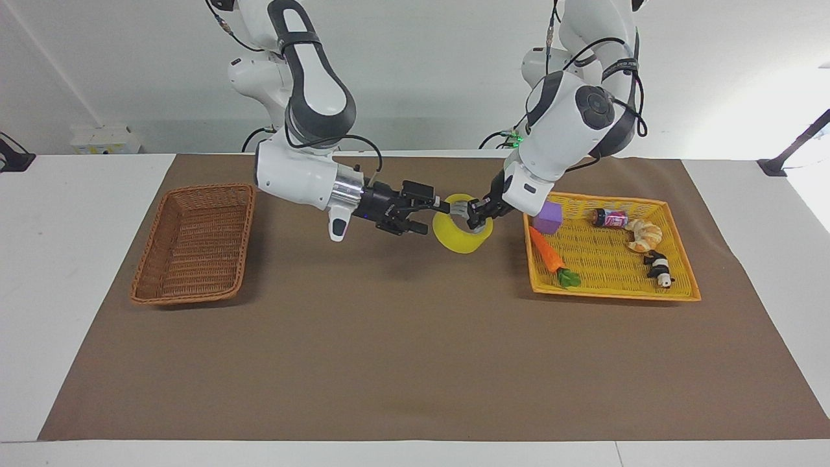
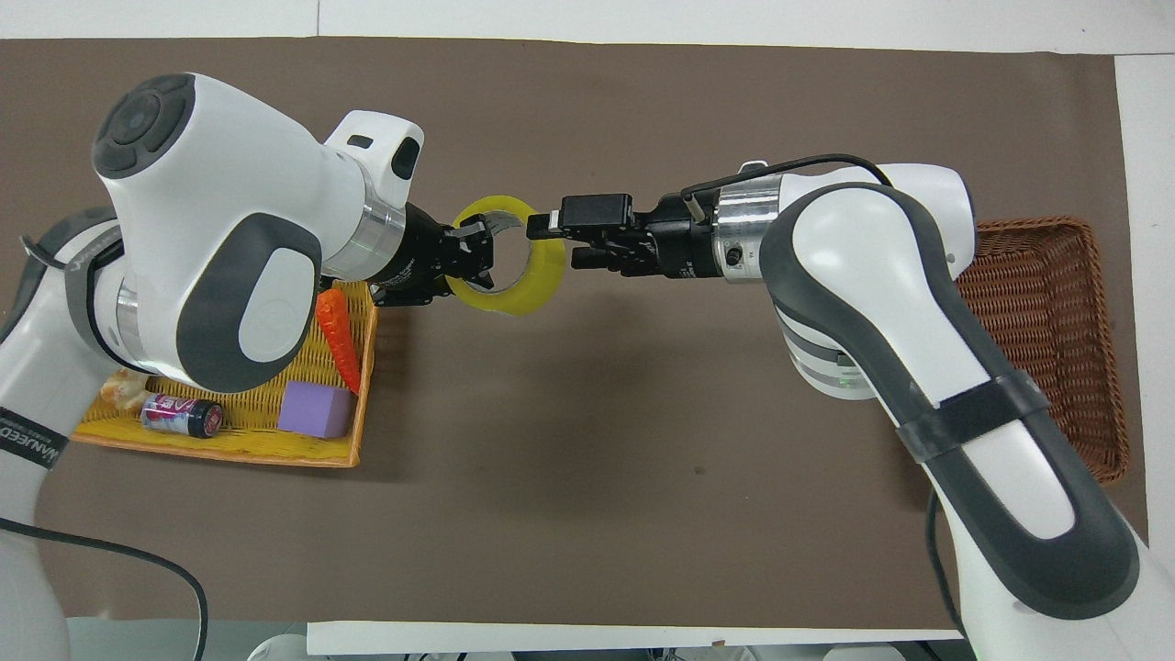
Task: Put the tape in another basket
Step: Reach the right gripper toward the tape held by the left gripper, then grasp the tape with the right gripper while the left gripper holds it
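Note:
The yellow tape (image 1: 462, 239) hangs above the brown mat over the table's middle, beside the yellow tray. My left gripper (image 1: 477, 216) is shut on the roll's rim on the tray's side; it also shows in the overhead view (image 2: 475, 259), as does the tape (image 2: 543, 275). My right gripper (image 1: 436, 219) is open and level with the roll, its fingers on either side of the roll's other rim in the overhead view (image 2: 553, 242). I cannot tell if they touch it. The brown wicker basket (image 1: 191, 243) stands empty at the right arm's end (image 2: 1046, 340).
The yellow woven tray (image 1: 603, 198) at the left arm's end holds a carrot (image 1: 548, 253), a purple block (image 1: 548, 217), a small can (image 1: 609, 218), a croissant (image 1: 642, 235) and a panda toy (image 1: 658, 267). The tray's rim also shows in the overhead view (image 2: 220, 448).

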